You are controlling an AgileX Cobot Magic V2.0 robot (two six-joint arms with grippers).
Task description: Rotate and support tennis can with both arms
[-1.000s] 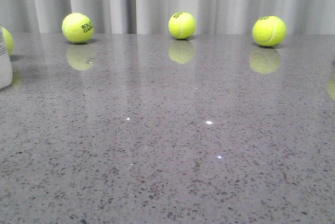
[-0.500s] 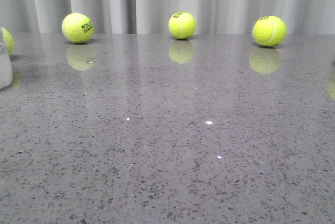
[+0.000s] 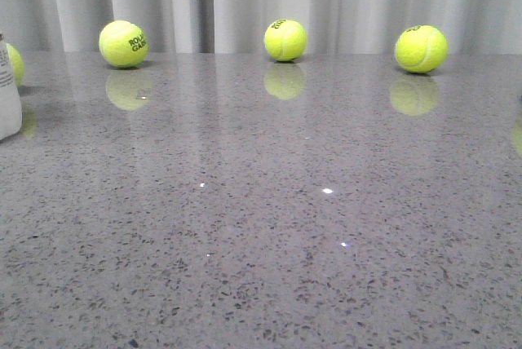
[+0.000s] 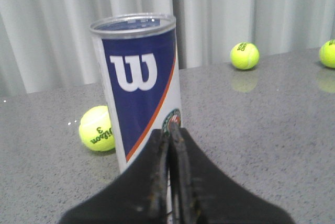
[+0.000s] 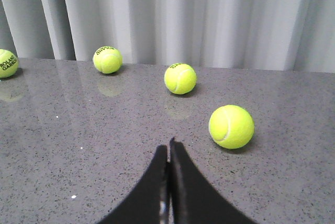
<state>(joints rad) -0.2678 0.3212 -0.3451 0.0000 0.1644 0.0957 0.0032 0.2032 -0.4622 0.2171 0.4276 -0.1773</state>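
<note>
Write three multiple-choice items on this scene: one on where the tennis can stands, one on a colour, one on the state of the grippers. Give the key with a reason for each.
1. In the front view, where does the tennis can show?
A. at the left edge
B. in the middle
C. at the right edge

2. What colour is the panel behind the white W on the can in the left wrist view?
A. red
B. navy
C. green

3. How do the left gripper and right gripper stand?
A. both shut, holding nothing
B. both wide open
C. left shut on the can

Key:
1 A, only a white strip of the can shows at the left border of the table.
2 B, the W sits on a navy field edged by an orange stripe.
3 A, each wrist view shows the fingers pressed together with nothing between them.
</note>
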